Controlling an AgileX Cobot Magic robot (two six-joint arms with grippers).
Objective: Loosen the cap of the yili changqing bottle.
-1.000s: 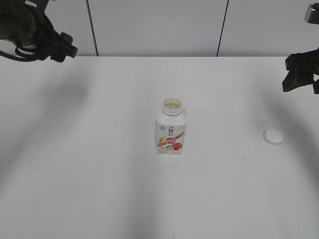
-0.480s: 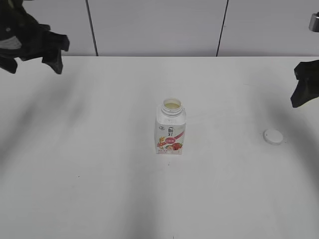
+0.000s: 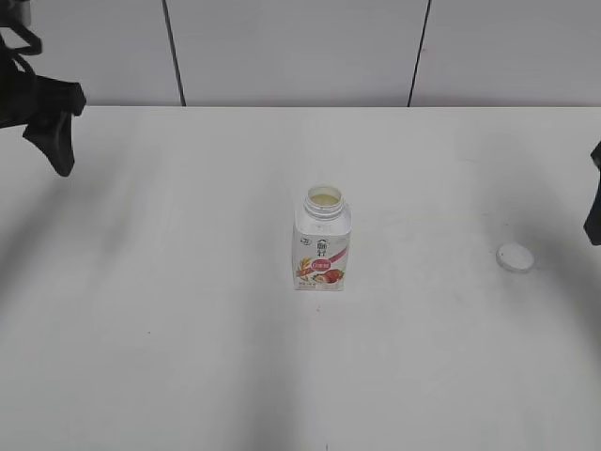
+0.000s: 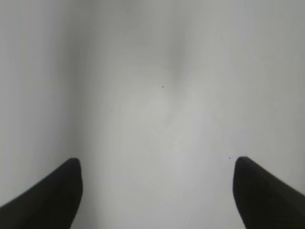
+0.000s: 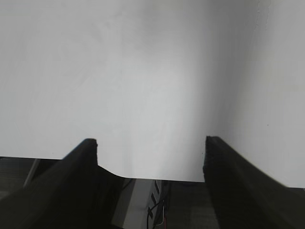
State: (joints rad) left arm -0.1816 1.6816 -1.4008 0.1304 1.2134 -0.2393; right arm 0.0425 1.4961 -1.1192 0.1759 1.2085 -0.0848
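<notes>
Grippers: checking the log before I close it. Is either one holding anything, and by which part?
Nothing is held: left gripper and right gripper are open and empty.

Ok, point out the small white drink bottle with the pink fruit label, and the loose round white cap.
small white plastic drink bottle with pink fruit label (image 3: pixel 321 254): exterior view, on the front label.
round white plastic cap (image 3: pixel 515 256): exterior view, on its flat top, lying on the table right of the bottle.

Bright even light, soft diffuse shadows

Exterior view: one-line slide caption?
Uncapped Yili Changqing bottle upright mid-table, white cap lying apart to its right, both arms at the edges.
</notes>
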